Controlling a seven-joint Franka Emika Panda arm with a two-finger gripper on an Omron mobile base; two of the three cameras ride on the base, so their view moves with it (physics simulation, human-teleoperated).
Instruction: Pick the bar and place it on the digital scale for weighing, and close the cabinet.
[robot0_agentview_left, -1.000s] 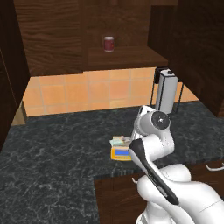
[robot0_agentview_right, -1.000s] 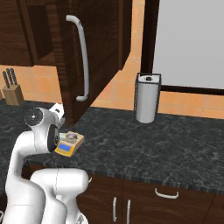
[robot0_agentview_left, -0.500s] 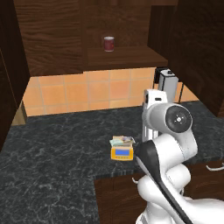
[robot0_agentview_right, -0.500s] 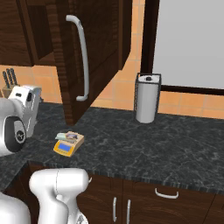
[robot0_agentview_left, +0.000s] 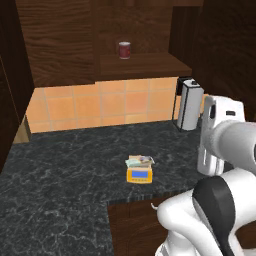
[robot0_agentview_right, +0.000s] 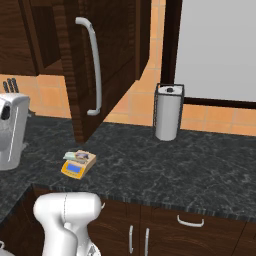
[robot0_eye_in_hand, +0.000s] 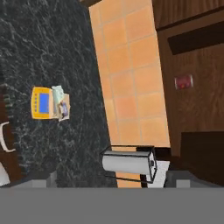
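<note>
Yellow scale (robot0_agentview_left: 139, 175), seemingly one bar (robot0_agentview_left: 139, 161), one cup (robot0_agentview_left: 124, 50).

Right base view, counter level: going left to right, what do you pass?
White robot hand → yellow scale with the snack bar on it → open cabinet door with its silver handle → paper towel holder.
</note>
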